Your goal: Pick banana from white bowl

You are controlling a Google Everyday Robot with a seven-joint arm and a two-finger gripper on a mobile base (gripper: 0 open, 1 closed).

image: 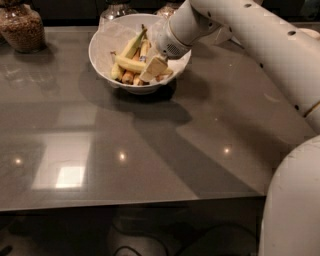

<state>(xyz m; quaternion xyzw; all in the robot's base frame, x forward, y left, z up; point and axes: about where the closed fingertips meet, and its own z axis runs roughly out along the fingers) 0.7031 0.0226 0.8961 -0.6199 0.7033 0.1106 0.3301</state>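
The white bowl [102,52] stands at the back of the grey table, left of centre, with a thin whitish liner. In it lies a pile of fruit. The banana [129,64] is pale yellow and lies across the pile. A greenish-yellow banana [133,45] leans up behind it, beside shorter orange-brown pieces [128,77]. My gripper [152,68] reaches in from the right on the white arm. It is down inside the bowl at the right end of the banana, touching or just above the pile. The right part of the pile is hidden behind it.
A glass jar of brown grains [21,27] stands at the back left. Two more glass jars [114,9] stand behind the bowl. My white arm [260,45] crosses the right side of the table, and the robot's body [295,210] fills the lower right corner.
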